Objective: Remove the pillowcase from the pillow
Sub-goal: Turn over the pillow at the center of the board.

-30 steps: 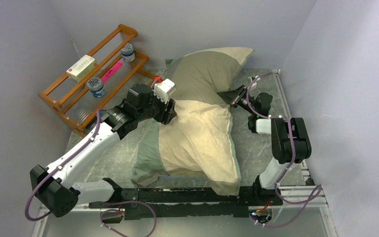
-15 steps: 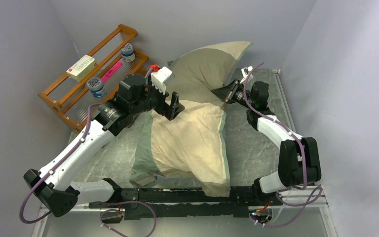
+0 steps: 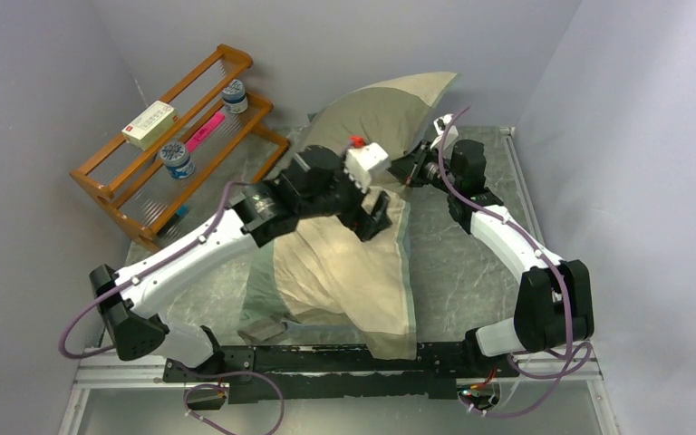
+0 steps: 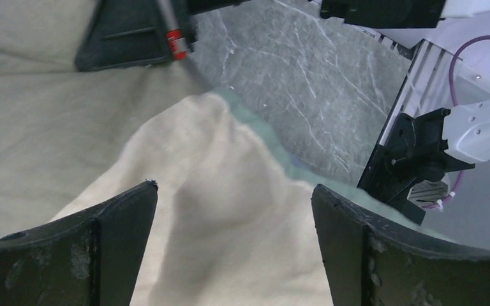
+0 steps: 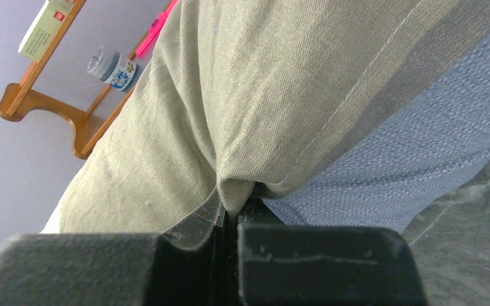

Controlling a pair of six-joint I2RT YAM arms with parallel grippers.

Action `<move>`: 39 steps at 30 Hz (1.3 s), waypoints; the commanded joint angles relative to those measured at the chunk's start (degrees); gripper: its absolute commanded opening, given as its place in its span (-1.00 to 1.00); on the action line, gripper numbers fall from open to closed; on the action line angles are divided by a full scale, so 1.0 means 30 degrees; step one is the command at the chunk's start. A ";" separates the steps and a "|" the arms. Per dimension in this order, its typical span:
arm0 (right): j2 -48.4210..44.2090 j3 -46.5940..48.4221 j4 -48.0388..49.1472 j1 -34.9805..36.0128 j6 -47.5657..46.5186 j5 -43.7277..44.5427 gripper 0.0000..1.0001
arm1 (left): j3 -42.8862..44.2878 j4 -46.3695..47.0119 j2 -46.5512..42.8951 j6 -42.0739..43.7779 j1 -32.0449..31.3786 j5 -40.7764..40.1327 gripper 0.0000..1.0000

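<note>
Cloth of the pillowcase (image 3: pixel 353 272), draped down the centre of the overhead frame, was pinched at upper centre by the closed right gripper (image 5: pixel 233 211), while the left gripper (image 4: pixel 233 187) was held wide open, empty, above it.

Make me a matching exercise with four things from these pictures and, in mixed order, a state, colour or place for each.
Things:
1. left pincer
2. right pincer
3. white box
4. pillowcase

Descriptions:
a. on the wooden rack
b. open, holding nothing
c. beige and green panels
d. shut on the pillowcase

Pairs: 1-b, 2-d, 3-a, 4-c
</note>
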 commanded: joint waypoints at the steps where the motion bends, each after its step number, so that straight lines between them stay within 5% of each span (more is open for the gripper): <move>1: -0.1192 0.0981 0.1031 0.0953 -0.0522 -0.1143 -1.00 | 0.1921 -0.0440 0.0453 0.0293 -0.2847 -0.6002 0.93; 8: -0.1223 0.0866 0.0700 0.1362 -0.0751 -0.0877 -1.00 | 0.3497 -0.1372 0.2595 0.1019 -0.6356 -1.3171 0.92; 17: -0.1089 0.0723 0.0473 0.1672 -0.0990 -0.0551 -1.00 | 0.3504 -0.1232 0.4768 0.1251 -0.8029 -1.6826 0.93; 30: -0.1253 0.0695 -0.0223 0.1805 -0.1695 0.0168 -1.00 | -0.1154 -0.0699 0.5295 -0.0198 -0.8173 -2.0925 0.90; 33: -0.1268 0.0709 -0.0070 0.1792 -0.1556 0.0056 -1.00 | -0.2532 -0.0558 0.4937 -0.0241 -0.8047 -2.1348 0.58; 39: -0.1326 0.1311 -0.0352 0.1815 -0.1797 0.0390 -1.00 | -0.3373 -0.0313 0.3441 0.0295 -0.7639 -2.1004 -0.83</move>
